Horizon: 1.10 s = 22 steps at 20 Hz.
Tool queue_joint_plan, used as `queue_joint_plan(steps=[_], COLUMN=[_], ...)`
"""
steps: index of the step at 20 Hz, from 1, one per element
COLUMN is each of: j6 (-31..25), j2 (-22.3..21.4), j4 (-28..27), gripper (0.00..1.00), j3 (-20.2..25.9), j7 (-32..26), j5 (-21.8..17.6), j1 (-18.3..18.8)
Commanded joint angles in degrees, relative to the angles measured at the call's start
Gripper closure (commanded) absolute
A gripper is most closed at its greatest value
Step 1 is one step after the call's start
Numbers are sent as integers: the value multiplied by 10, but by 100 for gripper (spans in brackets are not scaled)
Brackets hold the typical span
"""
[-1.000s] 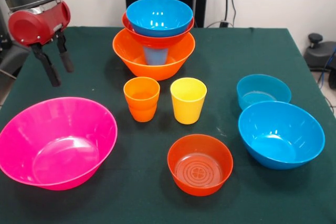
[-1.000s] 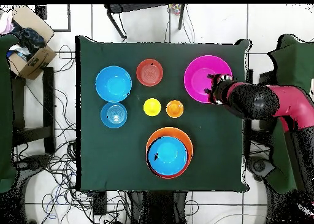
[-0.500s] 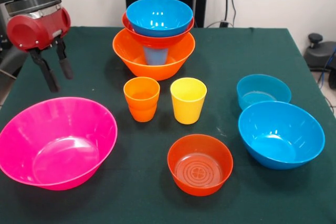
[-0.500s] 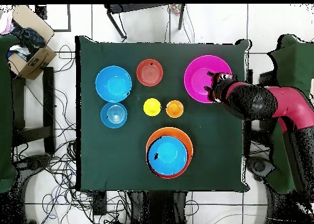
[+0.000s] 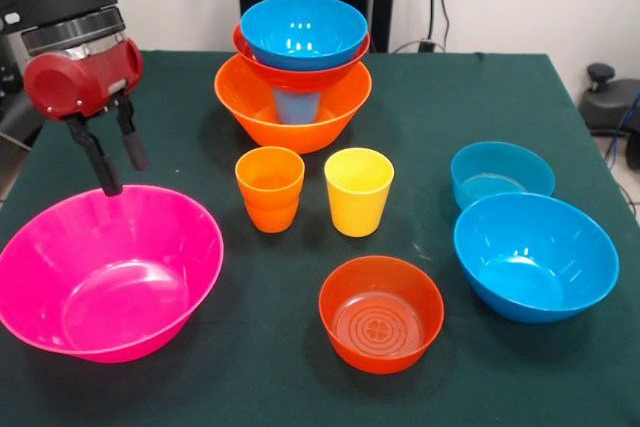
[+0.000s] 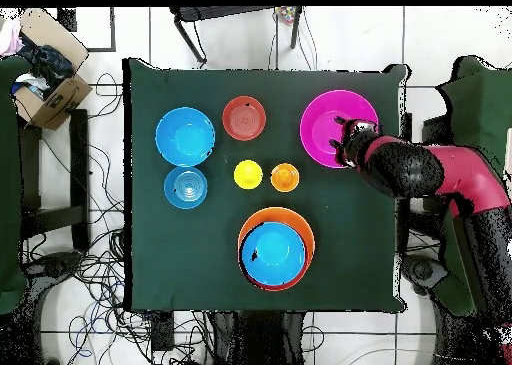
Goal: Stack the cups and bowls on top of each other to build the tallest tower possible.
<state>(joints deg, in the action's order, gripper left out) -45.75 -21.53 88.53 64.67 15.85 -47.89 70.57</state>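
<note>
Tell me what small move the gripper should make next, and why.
Probably lower a little further so the open gripper straddles the far rim of the big glossy pink plastic bowl. Its fingers hang just above that rim, empty, and this bowl sits apart from the tower.

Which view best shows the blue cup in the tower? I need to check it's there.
The front view: the blue cup shows between the red bowl and the big orange bowl's near rim. In the overhead view the blue bowl on top hides it.
</note>
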Motion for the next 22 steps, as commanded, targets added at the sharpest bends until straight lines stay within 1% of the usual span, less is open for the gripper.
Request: queue_joint_plan(steps=[1, 10, 16, 22], j6=[26, 37, 44, 39], j2=[27, 37, 43, 43], j4=[-1, 0, 2, 5], gripper=[0, 0, 0, 0], j3=[-49, -43, -52, -63], j7=[-147, -155, -140, -126], j5=[-67, -83, -99, -104], j1=[-12, -6, -7, -10])
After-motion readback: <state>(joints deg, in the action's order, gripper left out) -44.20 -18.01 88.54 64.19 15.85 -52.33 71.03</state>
